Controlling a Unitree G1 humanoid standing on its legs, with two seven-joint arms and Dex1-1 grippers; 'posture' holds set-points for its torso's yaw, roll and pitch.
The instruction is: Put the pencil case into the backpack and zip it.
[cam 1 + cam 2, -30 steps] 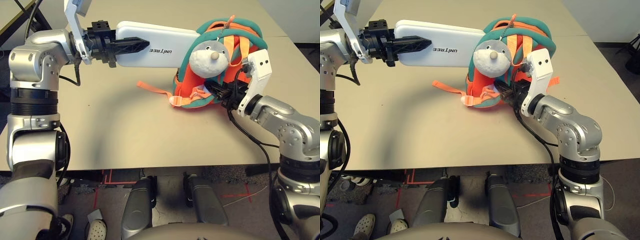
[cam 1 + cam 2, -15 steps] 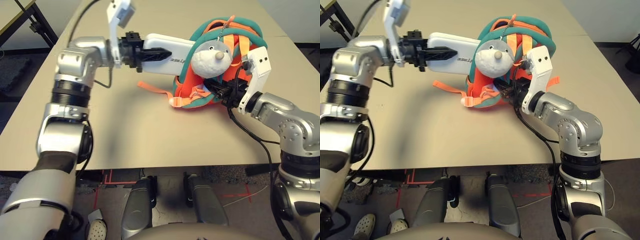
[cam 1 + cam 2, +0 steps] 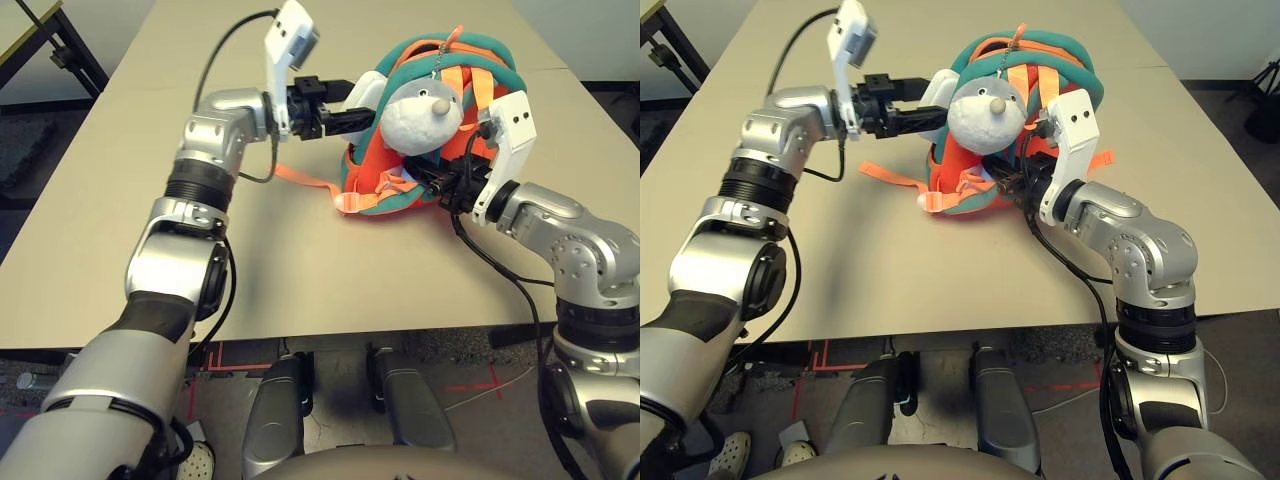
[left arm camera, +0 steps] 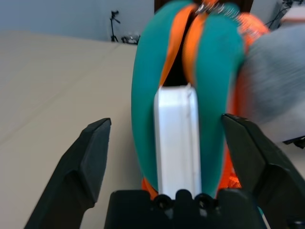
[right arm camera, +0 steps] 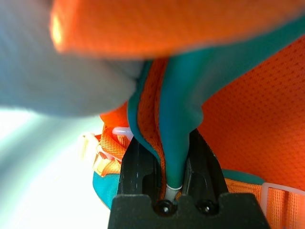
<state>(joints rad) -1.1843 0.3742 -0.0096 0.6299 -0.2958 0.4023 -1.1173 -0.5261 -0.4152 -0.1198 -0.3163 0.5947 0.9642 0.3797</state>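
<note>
Left gripper (image 4: 167, 157) reaches level across the table from the robot's left toward the backpack's mouth, its two black fingers (image 4: 88, 162) spread wide on either side of the pencil case (image 4: 176, 138) and touching neither face of it. In the left wrist view the white case stands on its narrow edge between the teal lips of the opening, its long axis running straight away from the gripper into the bag, most of its length already inside and only the near end showing. The backpack (image 3: 470, 100), orange with teal trim, lies on its side toward the far middle of the tan table (image 3: 300, 270), its mouth facing the robot's left; a grey-white plush animal (image 3: 420, 115) sits on the side facing the robot, and a loose orange strap (image 3: 305, 180) trails onto the tabletop beneath the left gripper. On the other side the right gripper (image 5: 167, 157) comes in level from the robot's right with the forearm bent across the table corner, its fingers (image 5: 136, 167) pinched together on a fold of the backpack's teal trim and orange lining. Bare tabletop lies all round the bag, broadest on the near side toward the robot and to the left, with the table running on well behind it.
</note>
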